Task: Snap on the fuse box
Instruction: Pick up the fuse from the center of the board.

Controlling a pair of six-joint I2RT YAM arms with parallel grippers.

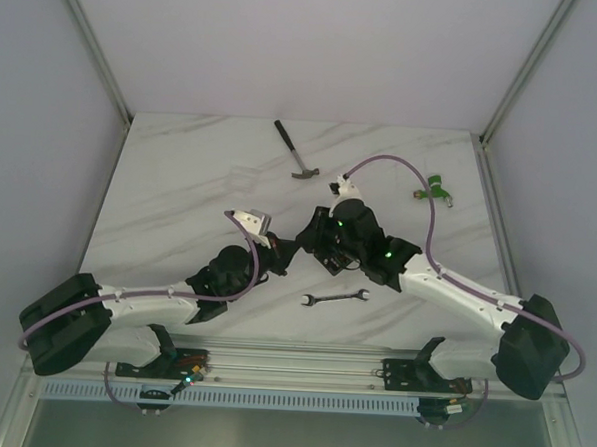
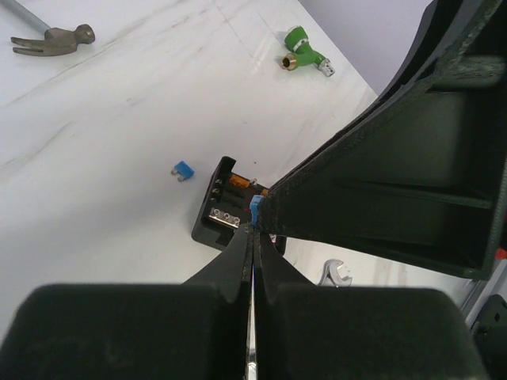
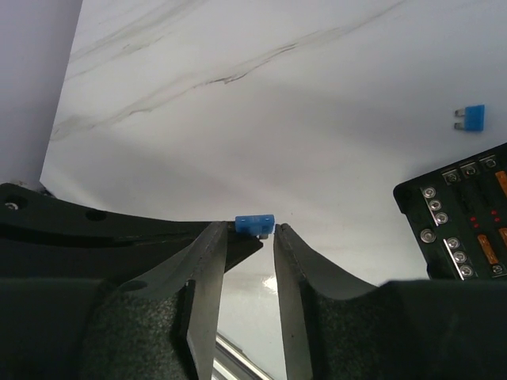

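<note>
The fuse box (image 2: 215, 212) is a small black open box lying on the white marble table, with orange fuses and screw terminals (image 3: 444, 207) showing inside. In the top view my right gripper hangs over it and hides part of it. In the air to the left of the box, my left gripper (image 2: 255, 228) is shut, its tips pinching the underside of a small blue fuse (image 2: 255, 208). My right gripper (image 3: 252, 229) meets it from the opposite side. Its jaws stand on either side of that same blue fuse (image 3: 255, 224), with a thin gap at each end.
A second blue fuse (image 2: 183, 169) lies loose on the table beside the box. A hammer (image 1: 297, 151) lies at the back, a green fitting (image 1: 436, 186) at the back right, and a wrench (image 1: 336, 299) near the front edge.
</note>
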